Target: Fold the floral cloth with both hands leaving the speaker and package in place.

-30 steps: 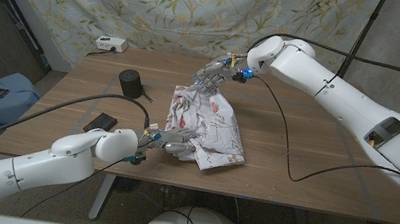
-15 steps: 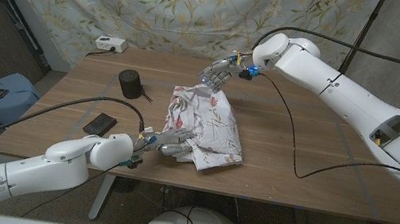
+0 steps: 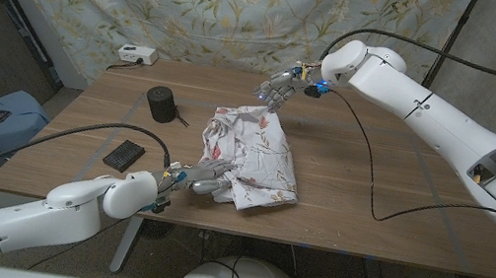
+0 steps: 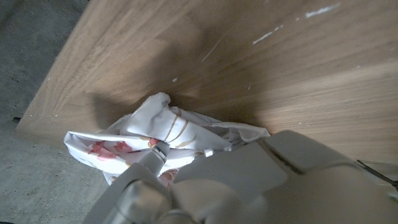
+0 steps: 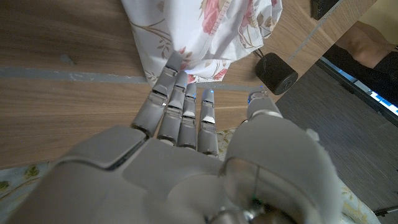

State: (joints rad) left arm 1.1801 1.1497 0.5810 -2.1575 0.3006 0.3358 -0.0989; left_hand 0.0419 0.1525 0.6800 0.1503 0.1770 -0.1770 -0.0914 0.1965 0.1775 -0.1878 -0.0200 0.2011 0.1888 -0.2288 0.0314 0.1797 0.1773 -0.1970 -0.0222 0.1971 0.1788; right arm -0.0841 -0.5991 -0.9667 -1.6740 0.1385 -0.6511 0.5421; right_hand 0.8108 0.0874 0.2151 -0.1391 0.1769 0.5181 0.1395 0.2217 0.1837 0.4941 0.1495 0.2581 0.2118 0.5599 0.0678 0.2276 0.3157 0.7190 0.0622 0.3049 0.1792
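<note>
The floral cloth (image 3: 253, 155) lies crumpled in the middle of the table (image 3: 399, 193). My left hand (image 3: 201, 173) is at its near left edge and touches a bunched fold of the cloth (image 4: 134, 134); in the left wrist view the hand (image 4: 205, 186) has a fingertip buried in that fold. My right hand (image 3: 278, 88) hovers just beyond the cloth's far corner, fingers straight and holding nothing. In the right wrist view its fingers (image 5: 180, 99) point at the cloth's edge (image 5: 205, 31). The black speaker (image 3: 163, 104) (image 5: 277, 73) stands left of the cloth. The flat black package (image 3: 124, 153) lies nearer, by the left arm.
A white power box (image 3: 135, 54) sits at the table's far left edge. Cables hang from both arms over the tabletop. A floral curtain (image 3: 248, 9) hangs behind the table. Bare wood extends right of the cloth.
My right hand has drifted to the right. My left hand has drawn back slightly toward the near left, tugging the cloth's near edge with it.
</note>
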